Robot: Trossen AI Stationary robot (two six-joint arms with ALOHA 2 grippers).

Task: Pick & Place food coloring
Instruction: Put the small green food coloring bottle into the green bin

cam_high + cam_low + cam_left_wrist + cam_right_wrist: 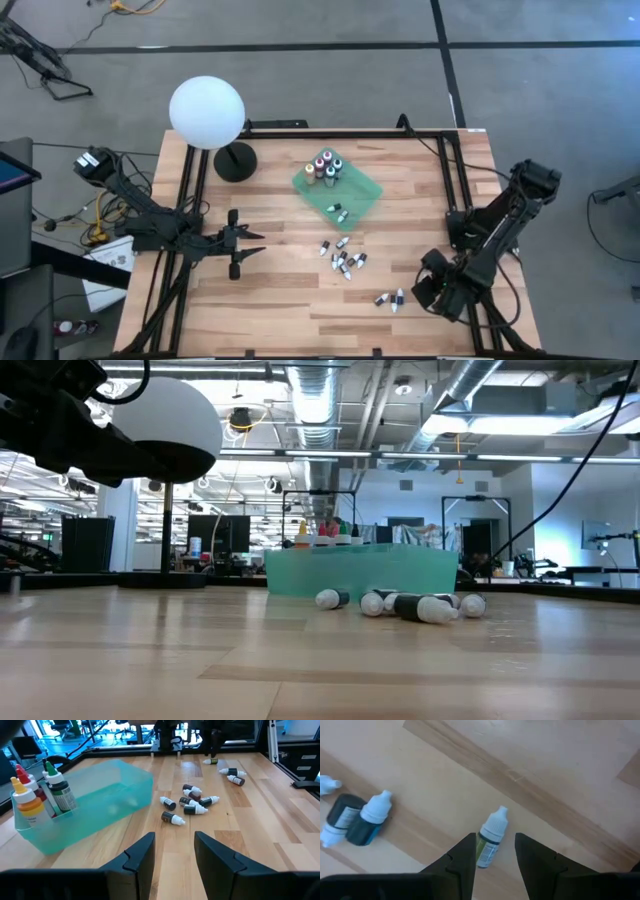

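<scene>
The food coloring is a lot of tiny bottles with white caps. Several stand in the far corner of the green tray (352,188), seen too in the left wrist view (55,790). Several more lie loose on the wood (342,258). Three lie near the right front (390,298). My right gripper (430,290) points down over these, open. A green-labelled bottle (490,840) lies on the table below the gap between its fingers, untouched. My left gripper (174,855) waits open at the left, aimed toward the loose bottles in the middle.
A lamp with a white globe (206,112) and a black round base (235,162) stands at the far left. Two dark bottles (355,820) lie beside the green-labelled one. Bare wood lies along the near edge (300,320).
</scene>
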